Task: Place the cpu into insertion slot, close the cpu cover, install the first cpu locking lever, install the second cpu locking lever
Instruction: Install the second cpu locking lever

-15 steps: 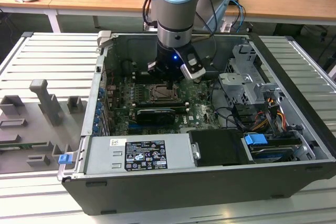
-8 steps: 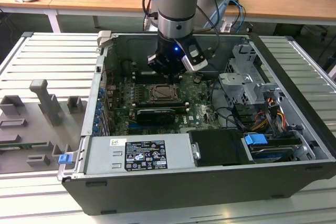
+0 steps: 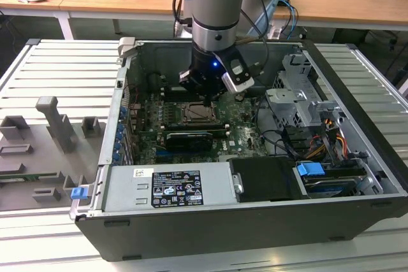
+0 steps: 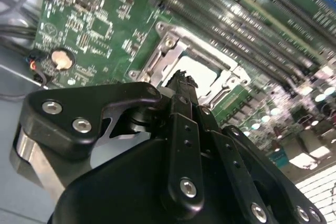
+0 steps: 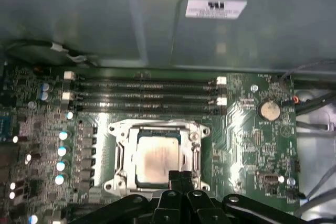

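The cpu (image 5: 157, 157) lies flat in the insertion slot (image 3: 199, 114) on the green motherboard, its pale metal face up. The silvery cpu cover (image 5: 157, 128) lies flat around it, framing the chip. In the first wrist view my gripper (image 5: 180, 176) hangs just above the socket's near edge, its black fingertips pressed together and holding nothing. The second wrist view has the gripper (image 4: 181, 82) tip-on in front of the cpu (image 4: 202, 72) and cover (image 4: 168, 51). The exterior view places the gripper (image 3: 205, 90) over the far side of the socket, inside the open computer case.
Long black memory slots (image 5: 147, 90) run beside the socket, with a coin battery (image 5: 269, 110) off to one side. The case holds a power supply (image 3: 169, 186), a drive cage (image 3: 299, 103) and cables (image 3: 319, 138). Grey fixtures (image 3: 57, 125) stand on the table at the exterior view's left.
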